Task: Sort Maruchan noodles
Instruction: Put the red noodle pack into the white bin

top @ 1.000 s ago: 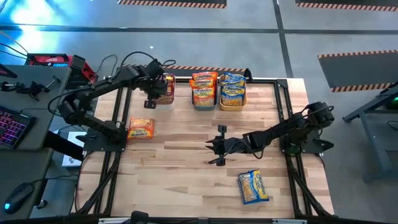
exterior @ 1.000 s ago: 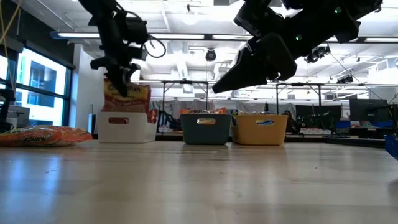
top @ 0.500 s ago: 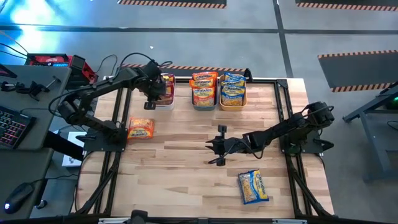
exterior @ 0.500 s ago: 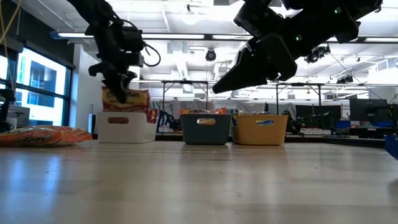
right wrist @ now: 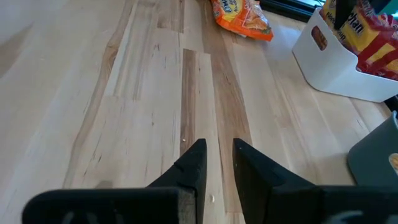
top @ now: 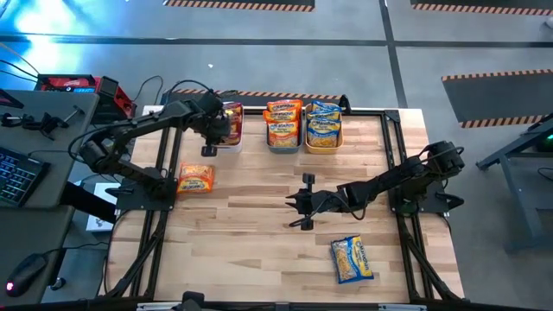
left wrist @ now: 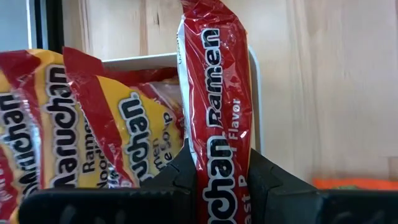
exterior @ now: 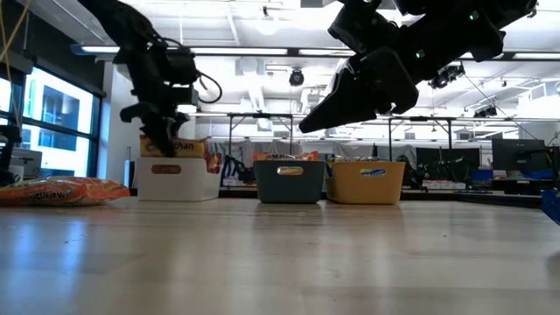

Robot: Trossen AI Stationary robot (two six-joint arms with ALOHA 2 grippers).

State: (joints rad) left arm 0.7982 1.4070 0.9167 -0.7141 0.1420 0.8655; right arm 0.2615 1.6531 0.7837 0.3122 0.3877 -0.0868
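Observation:
My left gripper is shut on a red Maruchan noodle packet at the white bin in the table's far left. It holds the packet so that the lower part hangs inside the bin, beside other red packets. In the low view the packet shows just above the white bin's rim. An orange packet lies flat on the table's left side, and a blue-and-yellow one lies near the front right. My right gripper hovers slightly open over the table's middle, holding nothing. My left gripper pinches the red packet between its two fingers at the packet's upper end. The fingers slant steeply down from above and lie along the packet. The packet reaches lengthwise past the fingertips, upright, down into the white bin next to the packets standing there.
A teal bin with orange packets and an orange bin with blue-and-yellow packets stand in a row to the right of the white bin along the far edge. Bare wood lies under my right gripper.
My left gripper has gone down toward the white bin with the red packet. The packet hung well above the rim before and now sits mostly inside the bin. My right gripper has kept still.

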